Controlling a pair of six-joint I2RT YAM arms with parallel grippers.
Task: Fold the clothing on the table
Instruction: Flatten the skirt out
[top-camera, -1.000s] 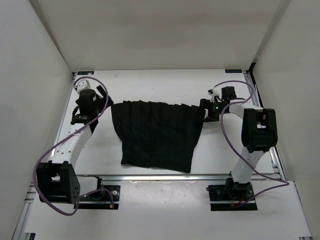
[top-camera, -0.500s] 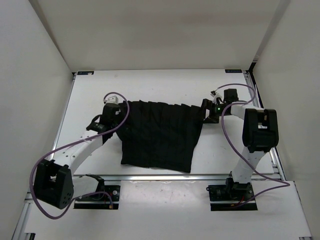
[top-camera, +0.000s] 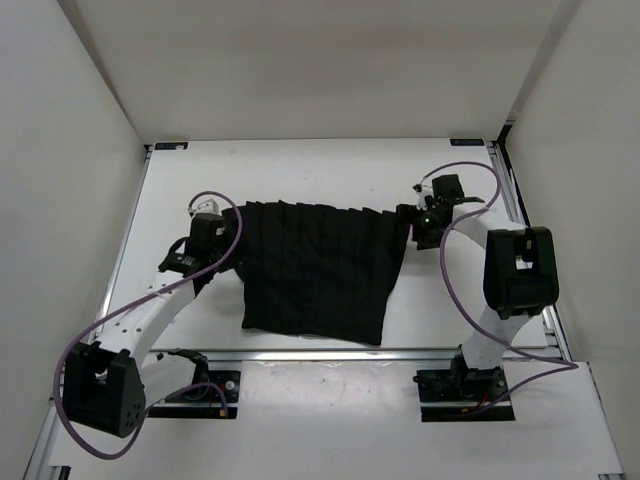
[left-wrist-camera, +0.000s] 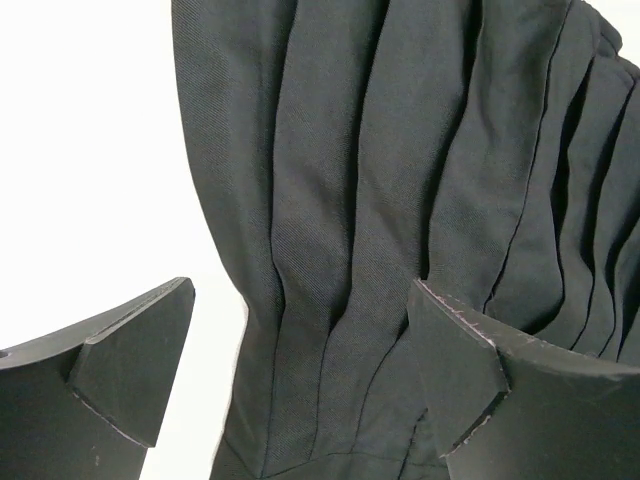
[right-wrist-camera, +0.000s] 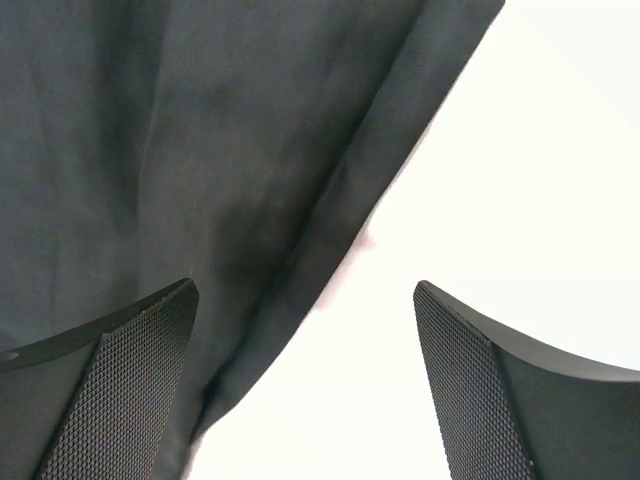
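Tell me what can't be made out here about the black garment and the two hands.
- Top view: left hand fingertips, hidden under its own wrist at the clothing corner; contact unclear.
- Top view: right hand fingertips, too small and dark against the cloth.
- Left wrist view: most of the garment, cut off by the frame.
- Right wrist view: likewise; only one edge on the table shows.

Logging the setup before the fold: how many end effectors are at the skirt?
2. The left end effector is open at the pleated black skirt's far-left corner. The right end effector is open at its far-right corner. Neither is hidden.
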